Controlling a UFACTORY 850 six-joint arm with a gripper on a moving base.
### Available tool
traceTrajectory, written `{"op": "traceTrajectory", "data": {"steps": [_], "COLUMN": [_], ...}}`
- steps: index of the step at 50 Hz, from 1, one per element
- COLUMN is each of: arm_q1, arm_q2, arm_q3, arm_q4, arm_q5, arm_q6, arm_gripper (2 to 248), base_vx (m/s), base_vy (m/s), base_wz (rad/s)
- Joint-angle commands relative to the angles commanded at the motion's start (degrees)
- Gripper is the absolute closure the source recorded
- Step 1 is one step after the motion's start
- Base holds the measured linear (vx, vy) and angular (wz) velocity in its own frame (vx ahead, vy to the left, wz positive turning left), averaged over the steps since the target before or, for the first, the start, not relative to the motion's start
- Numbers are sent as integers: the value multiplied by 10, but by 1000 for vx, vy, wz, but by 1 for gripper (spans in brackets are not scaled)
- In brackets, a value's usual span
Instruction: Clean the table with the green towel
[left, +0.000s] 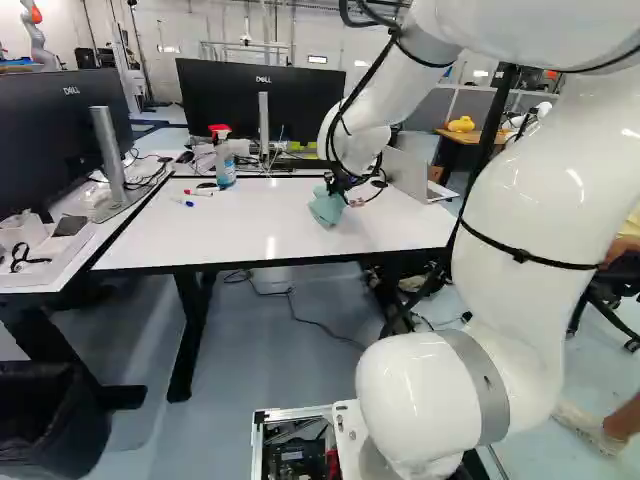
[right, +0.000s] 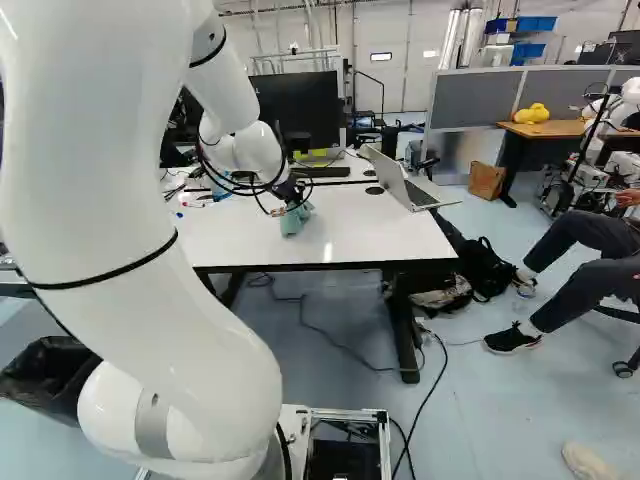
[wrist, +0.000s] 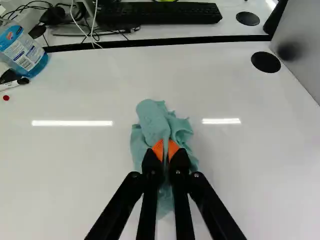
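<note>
In the left base view the gripper (left: 345, 190) is over the white table (left: 250, 235), with the green towel (left: 327, 207) bunched beneath it. The wrist view shows my gripper (wrist: 166, 152) shut on the towel (wrist: 155, 122); a fold is pinched between the orange pads, and cloth spreads ahead of the fingers, to both sides and under them. The towel's lower part appears to lie against the tabletop, though its contact is partly hidden by the fingers.
A spray bottle (left: 224, 160) and markers (left: 198, 192) are on the table's left part. An open laptop (right: 405, 185) stands at the right. Monitors (left: 262, 105) and a keyboard (wrist: 160, 13) are beyond the table's far edge. Another robot (left: 38, 35) stands farther back.
</note>
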Motion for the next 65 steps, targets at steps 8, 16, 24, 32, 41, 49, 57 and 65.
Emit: {"op": "traceTrajectory", "data": {"steps": [8, 16, 24, 32, 41, 49, 57, 65], "arm_q1": [2, 12, 25, 38, 53, 67, 80, 94], "arm_q2": [-1, -13, -28, -41, -53, -62, -70, -75], "arm_q3": [-1, -14, -31, -46, -59, -69, -79, -85], "arm_q4": [0, 0, 0, 0, 0, 0, 0, 0], "arm_q5": [0, 0, 2, 2, 2, 2, 2, 2], "arm_q6": [0, 0, 0, 0, 0, 0, 0, 0], "arm_gripper": [217, 217, 217, 217, 217, 217, 217, 217], "base_vx": [0, 0, 0, 0, 0, 0, 0, 0], "base_vy": [0, 0, 0, 0, 0, 0, 0, 0], "base_wz": [0, 0, 0, 0, 0, 0, 0, 0]}}
